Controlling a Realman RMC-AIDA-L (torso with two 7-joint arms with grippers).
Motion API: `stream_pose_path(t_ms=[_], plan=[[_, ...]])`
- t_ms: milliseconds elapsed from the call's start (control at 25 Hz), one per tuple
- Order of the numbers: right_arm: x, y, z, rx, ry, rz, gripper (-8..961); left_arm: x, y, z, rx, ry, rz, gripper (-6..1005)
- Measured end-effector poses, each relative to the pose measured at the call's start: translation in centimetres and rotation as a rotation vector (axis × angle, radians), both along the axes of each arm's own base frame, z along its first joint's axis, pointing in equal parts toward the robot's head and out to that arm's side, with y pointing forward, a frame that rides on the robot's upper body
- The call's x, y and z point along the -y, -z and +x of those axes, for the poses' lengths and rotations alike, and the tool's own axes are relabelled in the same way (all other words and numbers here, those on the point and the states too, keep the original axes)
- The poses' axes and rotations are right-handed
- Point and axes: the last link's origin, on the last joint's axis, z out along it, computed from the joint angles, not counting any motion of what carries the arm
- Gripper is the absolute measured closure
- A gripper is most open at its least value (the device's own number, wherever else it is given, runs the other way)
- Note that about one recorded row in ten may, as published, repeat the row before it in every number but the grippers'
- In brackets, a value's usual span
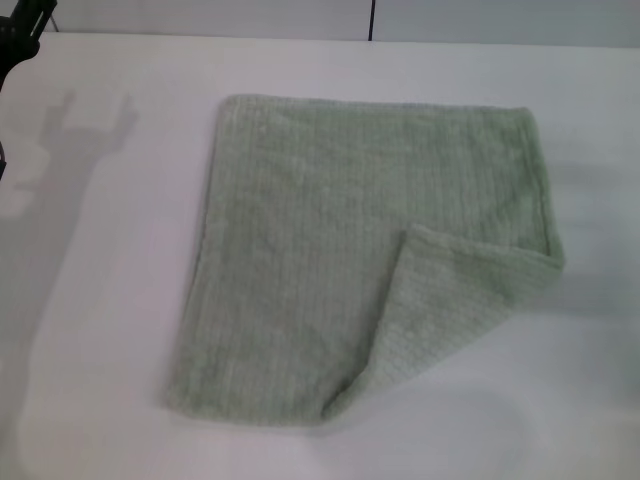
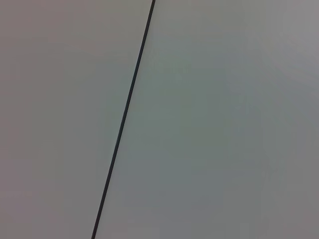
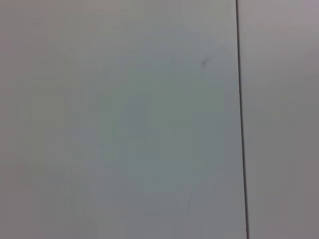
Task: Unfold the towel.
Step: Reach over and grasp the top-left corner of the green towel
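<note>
One corner is all that's left folded on the towel (image 1: 330, 290): near-right corner flipped over onto the top face, forming a triangular flap (image 1: 450, 310) w/ crease running diagonally. Rest of cloth lies flat, roughly mid-desk (image 1: 110, 330), a bit right of centre in head view, far hem parallel to desk's back edge.

Left arm: only a dark bit at top-left corner of head view (image 1: 22, 30), well apart from cloth, its shadow cast on desk. That end effector is spread. Right end effector not visible anywhere. Both wrist cams show only plain grey panels w/ a dark seam, so arms look raised & pointed away, prob parked.

Judgement: task nearly done; the flap needs pinching at its tip & pulling back toward the near-right, since it lies loose on top, nothing pinning it.
</note>
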Motion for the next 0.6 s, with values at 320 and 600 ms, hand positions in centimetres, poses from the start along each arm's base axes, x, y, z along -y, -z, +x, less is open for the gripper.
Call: stream_pose_path(t_ms=[320, 600], plan=[[0.01, 0.03, -0.01, -0.001, 0.000, 0.000, 335, 0.07, -0.01, -0.09, 0.003, -0.003, 0.000, 158], [0.10, 0.03, 0.08, -0.001, 0.003, 0.000, 336, 0.08, 0.00, -0.05, 0.003, 0.000, 0.000, 159]])
